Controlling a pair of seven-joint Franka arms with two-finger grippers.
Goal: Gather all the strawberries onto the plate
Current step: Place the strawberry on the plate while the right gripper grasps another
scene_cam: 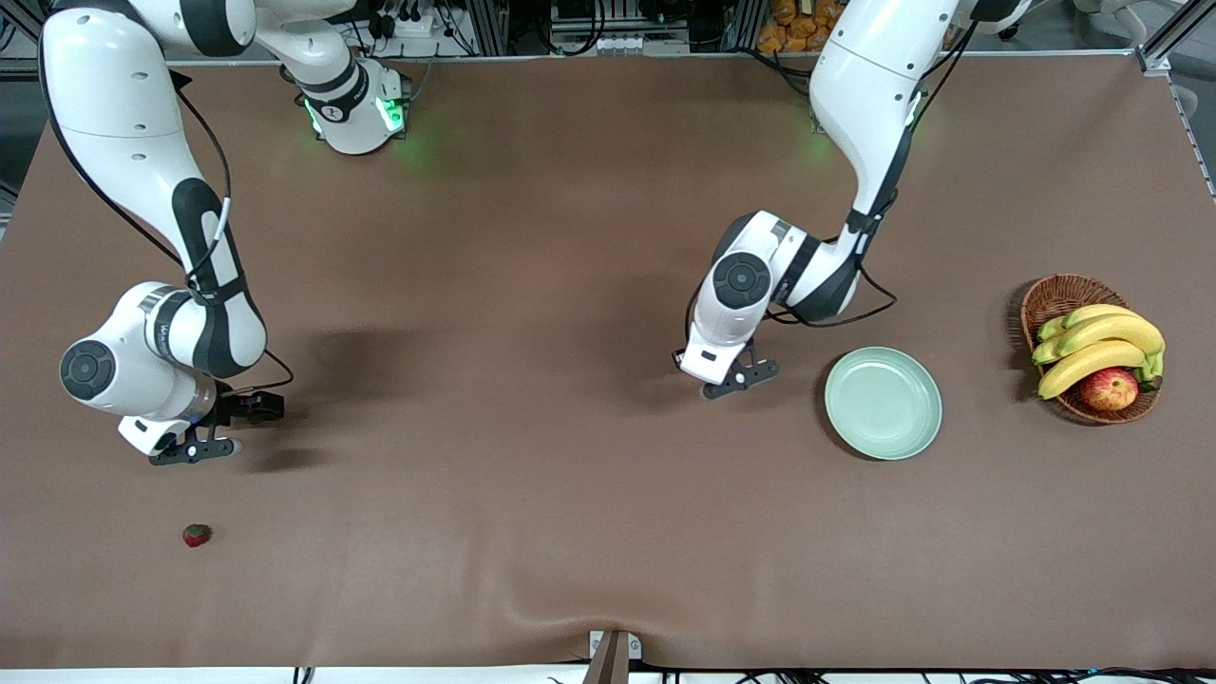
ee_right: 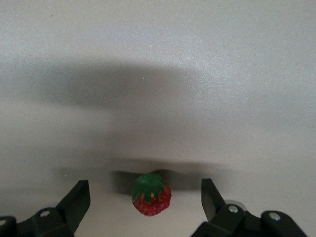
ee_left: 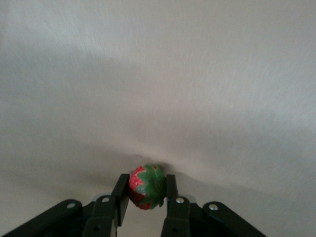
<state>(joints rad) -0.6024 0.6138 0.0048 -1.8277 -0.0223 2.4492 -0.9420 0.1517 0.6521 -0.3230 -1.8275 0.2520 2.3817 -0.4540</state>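
I have the left pincer (ee_left: 147, 193) clamped on a strawberry (ee_left: 147, 186), low over the brown surface (scene_cam: 532, 285) just beside the plate (scene_cam: 883, 403), which holds no berries. Right pincer (ee_right: 145, 197) is spread wide around a second berry (ee_right: 152, 194). A third berry (scene_cam: 197, 535) lies nearer the front cam. Next, I reckon: carry L's berry over the plate, release; R needs to close.

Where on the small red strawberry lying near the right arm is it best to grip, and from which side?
Probably from above, across the wide middle of the small red strawberry, below its green leaves: it lies on its side. The right end effector is open near it; the left end effector holds another strawberry.
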